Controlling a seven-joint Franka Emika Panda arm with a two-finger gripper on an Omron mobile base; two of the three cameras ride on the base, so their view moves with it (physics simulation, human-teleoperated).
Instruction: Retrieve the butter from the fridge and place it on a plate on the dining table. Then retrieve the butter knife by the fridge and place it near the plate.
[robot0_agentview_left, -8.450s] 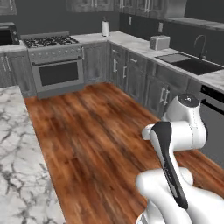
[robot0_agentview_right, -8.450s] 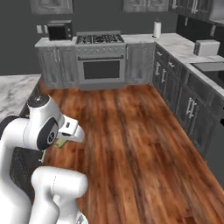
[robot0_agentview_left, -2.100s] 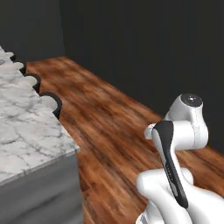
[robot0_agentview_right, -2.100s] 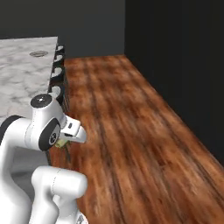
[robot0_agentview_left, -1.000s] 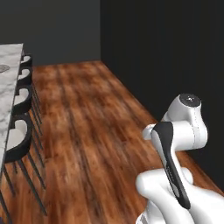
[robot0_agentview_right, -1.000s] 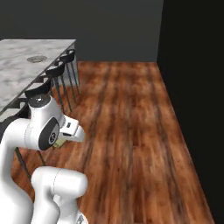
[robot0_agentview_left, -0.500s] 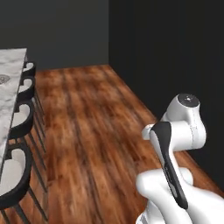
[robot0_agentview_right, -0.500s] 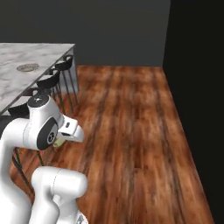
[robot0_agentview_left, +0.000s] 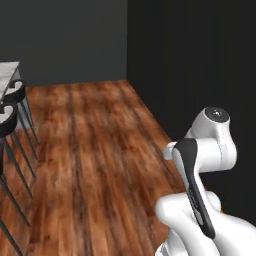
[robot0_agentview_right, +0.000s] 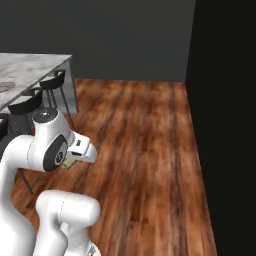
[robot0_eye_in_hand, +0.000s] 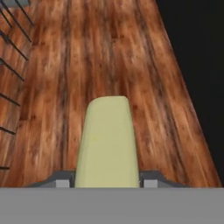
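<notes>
- The butter (robot0_eye_in_hand: 108, 142) is already out of the fridge and in the tool (robot0_eye_in_hand: 108, 177); the jaws stand partly closed, one against each long side of the pale-yellow block, which hangs above the wooden floor (robot0_eye_in_hand: 109, 52) — not yet over any worktop.
- In the right base view the arm is folded close to its own body, with a sliver of butter just showing under the hand.
- Left to do, by my reading: carry the butter to the dining table (robot0_agentview_right: 30, 70) and set it on the plate — a small round shape on the marble may be that plate, too small to be sure; then the whole butter-knife errand.
- The butter's long axis runs straight out from the tool, along the line the hand camera looks; its free, rounded end points away from the hand, its near end is gripped.
</notes>
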